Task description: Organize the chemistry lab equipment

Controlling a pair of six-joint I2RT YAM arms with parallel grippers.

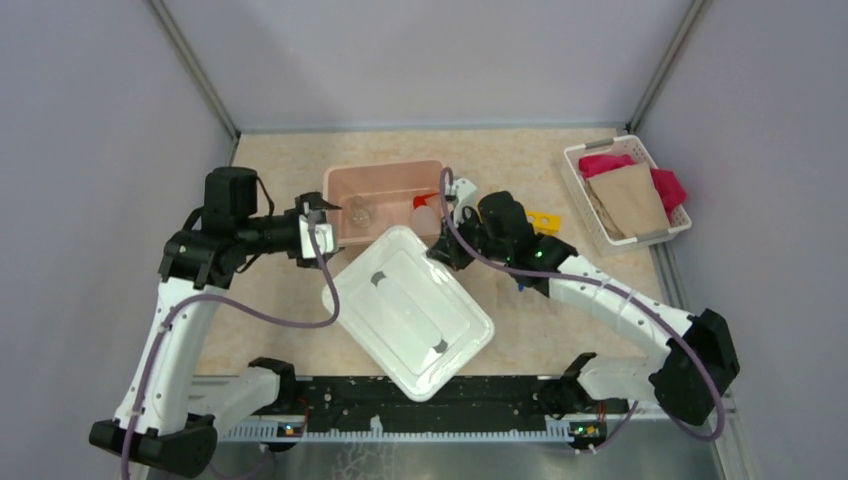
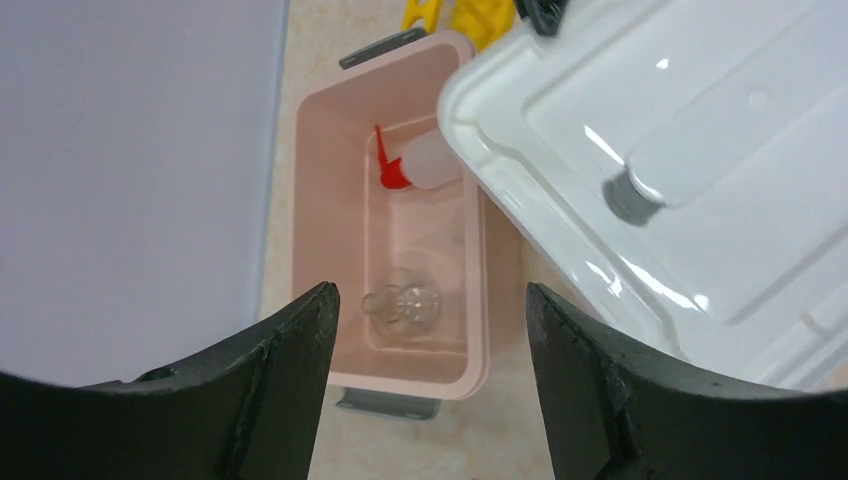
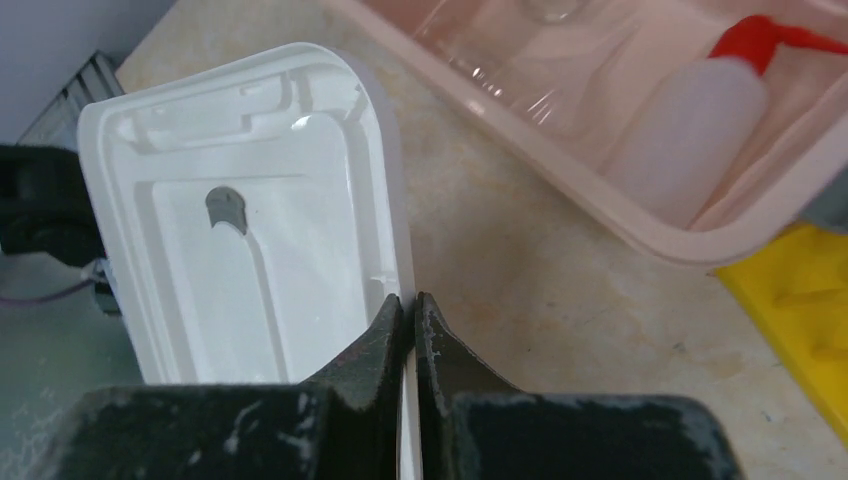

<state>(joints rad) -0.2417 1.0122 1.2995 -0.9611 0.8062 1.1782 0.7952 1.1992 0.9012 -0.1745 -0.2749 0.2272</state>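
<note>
A pink bin [image 1: 385, 178] [image 2: 318, 200] [image 3: 560, 190] holds a small clear glass flask [image 1: 360, 212] [image 2: 404, 304] and a white squeeze bottle [image 1: 426, 206] [image 2: 436, 158] [image 3: 690, 125] with a red nozzle [image 2: 385, 168], both lying down. My left gripper [image 1: 325, 226] [image 2: 430, 292] hangs open at the bin's left end, over the flask, with nothing in it. The right gripper [image 1: 441, 250] [image 3: 408, 302] is shut on the rim of the white lid [image 1: 408, 312] [image 2: 680, 150] [image 3: 250, 230], which sits tilted beside the bin. A yellow tube rack [image 1: 543, 221] [image 2: 470, 12] [image 3: 800, 320] lies right of the bin, partly behind the right arm.
A white basket [image 1: 585, 205] with pink and tan cloths stands at the back right. Grey walls close in the left, back and right sides. The arms' base rail [image 1: 400, 415] runs along the near edge, just under the lid's near corner.
</note>
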